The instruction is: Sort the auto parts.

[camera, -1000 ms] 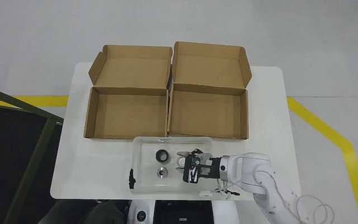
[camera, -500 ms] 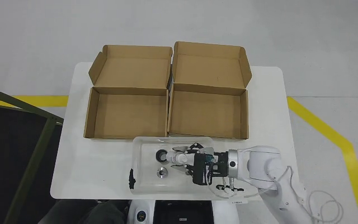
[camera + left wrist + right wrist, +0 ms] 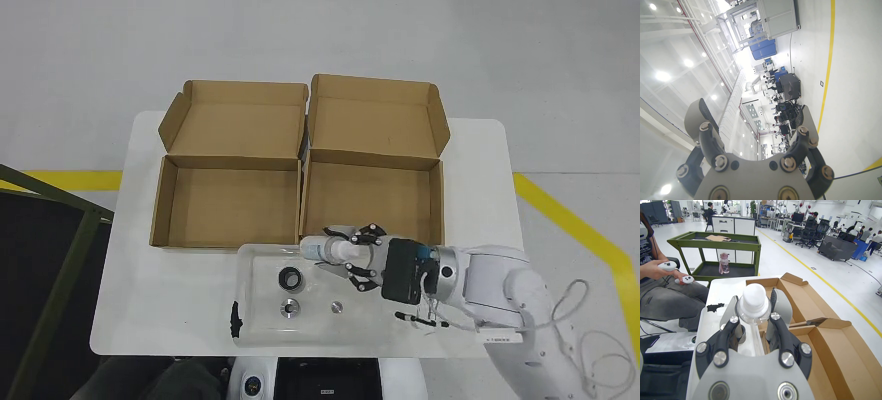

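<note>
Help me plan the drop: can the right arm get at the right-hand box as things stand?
Probably yes. Its jaws, shut on the white part, hang by the tray's far rim; that box just beyond lies open, flap back, nothing inside.

Left box [image 3: 230, 205] & right box [image 3: 370, 205] open-topped, reachable from above; raised lids [image 3: 372, 125] wall far side.

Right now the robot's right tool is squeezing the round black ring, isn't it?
No. The right tool is squeezing the white round plastic part; the round black ring lies in the clear plastic tray. The right wrist view shows the grip, the top view the ring.
</note>
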Robot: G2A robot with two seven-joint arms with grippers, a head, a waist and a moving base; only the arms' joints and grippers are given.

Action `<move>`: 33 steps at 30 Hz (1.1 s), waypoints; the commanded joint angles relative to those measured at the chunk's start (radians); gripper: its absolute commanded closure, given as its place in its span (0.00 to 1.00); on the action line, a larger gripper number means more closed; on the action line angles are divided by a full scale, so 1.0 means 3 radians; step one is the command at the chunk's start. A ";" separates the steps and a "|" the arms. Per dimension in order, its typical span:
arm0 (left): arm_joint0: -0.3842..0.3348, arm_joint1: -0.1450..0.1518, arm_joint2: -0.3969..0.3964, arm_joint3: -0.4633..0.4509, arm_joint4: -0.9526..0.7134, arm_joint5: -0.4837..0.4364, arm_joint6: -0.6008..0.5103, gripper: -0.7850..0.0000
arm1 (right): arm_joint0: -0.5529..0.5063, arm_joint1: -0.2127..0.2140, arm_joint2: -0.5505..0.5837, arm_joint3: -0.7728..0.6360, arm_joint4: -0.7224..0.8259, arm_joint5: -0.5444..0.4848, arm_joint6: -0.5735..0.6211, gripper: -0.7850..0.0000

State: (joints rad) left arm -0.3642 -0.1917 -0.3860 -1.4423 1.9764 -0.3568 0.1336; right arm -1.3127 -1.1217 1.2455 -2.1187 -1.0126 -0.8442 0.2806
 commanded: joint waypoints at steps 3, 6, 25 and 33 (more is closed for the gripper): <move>0.0000 0.0000 0.0000 0.0000 0.0000 0.0000 0.0000 0.00 | 0.0051 0.0006 0.0059 0.0025 0.0076 0.0079 -0.0015 1.00; 0.0000 0.0000 0.0000 0.0000 0.0000 0.0000 0.0000 0.00 | 0.0079 0.0010 0.0083 0.0041 0.0123 0.0125 -0.0017 1.00; 0.0000 0.0000 0.0000 0.0000 0.0000 0.0000 0.0000 0.00 | 0.0495 0.0021 0.0035 0.0585 0.0402 0.0228 0.0179 1.00; 0.0000 0.0000 0.0000 0.0000 0.0000 0.0000 0.0000 0.00 | 0.0883 -0.0027 -0.0264 0.0989 0.0329 0.0388 0.0312 1.00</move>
State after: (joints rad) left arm -0.3642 -0.1916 -0.3860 -1.4423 1.9764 -0.3568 0.1336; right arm -1.0623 -1.1277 1.1781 -1.8406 -0.9124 -0.7352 0.3722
